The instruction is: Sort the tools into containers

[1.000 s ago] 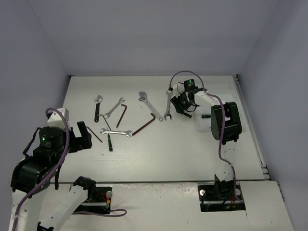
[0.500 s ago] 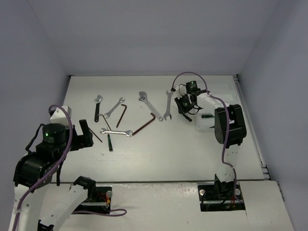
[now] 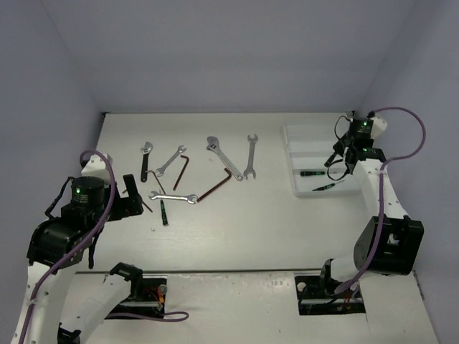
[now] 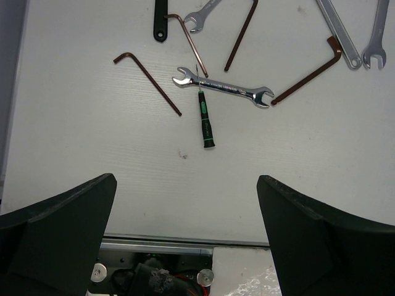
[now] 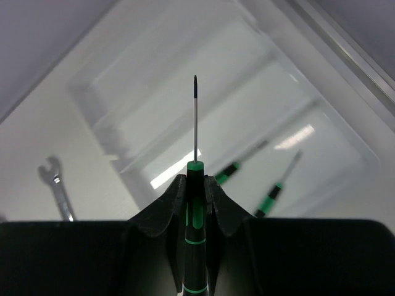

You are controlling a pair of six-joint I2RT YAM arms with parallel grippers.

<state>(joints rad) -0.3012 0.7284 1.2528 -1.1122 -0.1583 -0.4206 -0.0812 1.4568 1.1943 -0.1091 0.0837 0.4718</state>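
My right gripper [image 5: 195, 185] is shut on a black-and-green screwdriver [image 5: 195, 123] whose thin shaft points ahead. It hangs above the white tray [image 3: 289, 130] at the right, gripper [image 3: 335, 158] over the tray's near half. Two more screwdrivers [image 3: 309, 173] [image 3: 324, 186] lie inside the tray [image 5: 92, 102]. My left gripper [image 4: 186, 180] stands open above bare table near the front edge, nothing between its fingers [image 4: 62, 228]. Ahead of it lie a silver open-end wrench [image 4: 222, 88], a screwdriver [image 4: 205, 120] and brown hex keys [image 4: 148, 77].
Further tools are spread over the left and middle of the table: a black-handled adjustable wrench [image 3: 145, 160], a small wrench [image 3: 170, 160], a hex key [image 3: 182, 170], a long adjustable wrench [image 3: 221, 154], another hex key [image 3: 219, 188] and an open-end wrench [image 3: 251, 156]. Walls close off three sides.
The right gripper closed on a screwdriver near the middle wrench and swung right with it to above the tray. The left arm shifted slightly, still open.
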